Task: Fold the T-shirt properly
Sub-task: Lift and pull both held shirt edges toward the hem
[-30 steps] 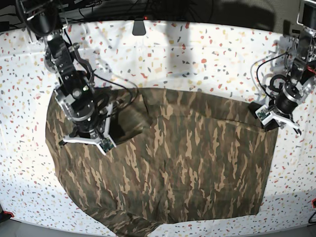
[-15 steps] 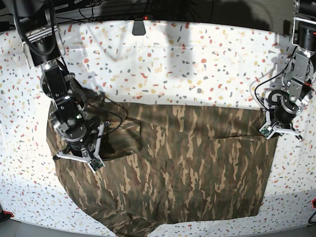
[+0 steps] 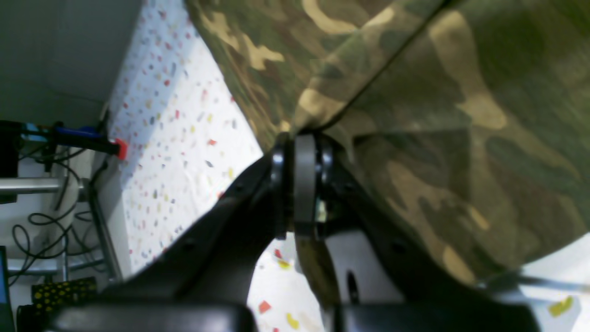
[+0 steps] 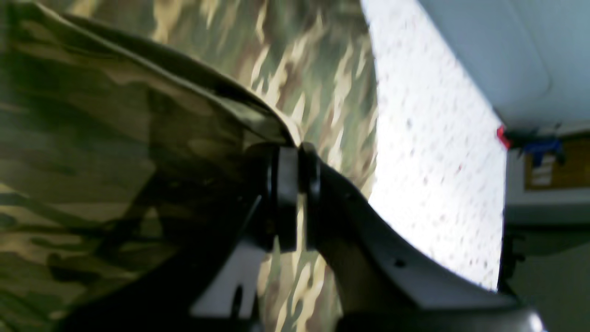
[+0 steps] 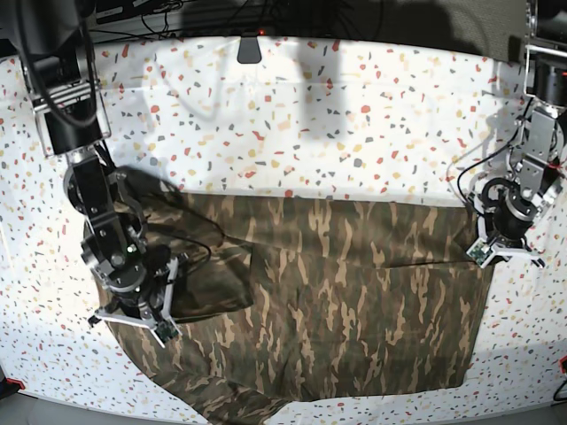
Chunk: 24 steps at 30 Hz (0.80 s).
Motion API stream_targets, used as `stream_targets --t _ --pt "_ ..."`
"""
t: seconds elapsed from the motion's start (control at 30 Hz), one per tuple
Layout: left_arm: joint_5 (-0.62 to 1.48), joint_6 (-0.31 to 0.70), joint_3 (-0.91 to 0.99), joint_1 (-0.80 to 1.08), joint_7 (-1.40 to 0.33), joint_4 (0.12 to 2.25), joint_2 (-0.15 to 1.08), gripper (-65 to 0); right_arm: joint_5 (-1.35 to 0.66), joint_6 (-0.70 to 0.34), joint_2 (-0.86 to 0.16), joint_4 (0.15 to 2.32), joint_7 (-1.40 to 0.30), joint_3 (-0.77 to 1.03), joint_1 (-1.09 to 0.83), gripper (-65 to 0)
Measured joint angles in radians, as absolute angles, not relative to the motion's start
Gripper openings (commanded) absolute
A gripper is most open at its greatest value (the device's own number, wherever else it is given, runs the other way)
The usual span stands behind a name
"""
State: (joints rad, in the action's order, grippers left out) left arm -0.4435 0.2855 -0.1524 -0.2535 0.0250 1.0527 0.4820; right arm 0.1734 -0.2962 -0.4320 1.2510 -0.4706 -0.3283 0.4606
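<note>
The shirt point(image 5: 310, 301) lies spread over the lower half of the base frame on the speckled desk point(image 5: 310, 106). It looks soft and light, prone to sag and crease, so hems and corners are the best places to grip it. At lower left the right tool point(image 5: 133, 320) is clamped on the cloth edge, its arm bent down from the upper left. At mid right the left tool point(image 5: 505, 252) pinches the shirt's corner, its arm hanging steeply
</note>
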Motion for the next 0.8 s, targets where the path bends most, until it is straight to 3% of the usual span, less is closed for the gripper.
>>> stream_targets --t 0.2,0.33,0.8 --pt "-0.381 0.286 -0.152 -0.25 0.023 1.053 0.482 -65.0 0.174 -0.297 -0.432 1.251 -0.467 -0.328 0.483 -65.0" --pt "-0.321 0.284 -0.152 -0.252 0.022 1.053 0.481 -65.0 0.175 -0.35 -0.431 1.235 -0.407 -0.328 0.483 -65.0" --pt "-0.32 0.284 -0.152 -0.249 0.022 1.053 0.44 -65.0 0.18 -0.401 -0.428 1.137 -0.343 -0.328 0.544 -65.0"
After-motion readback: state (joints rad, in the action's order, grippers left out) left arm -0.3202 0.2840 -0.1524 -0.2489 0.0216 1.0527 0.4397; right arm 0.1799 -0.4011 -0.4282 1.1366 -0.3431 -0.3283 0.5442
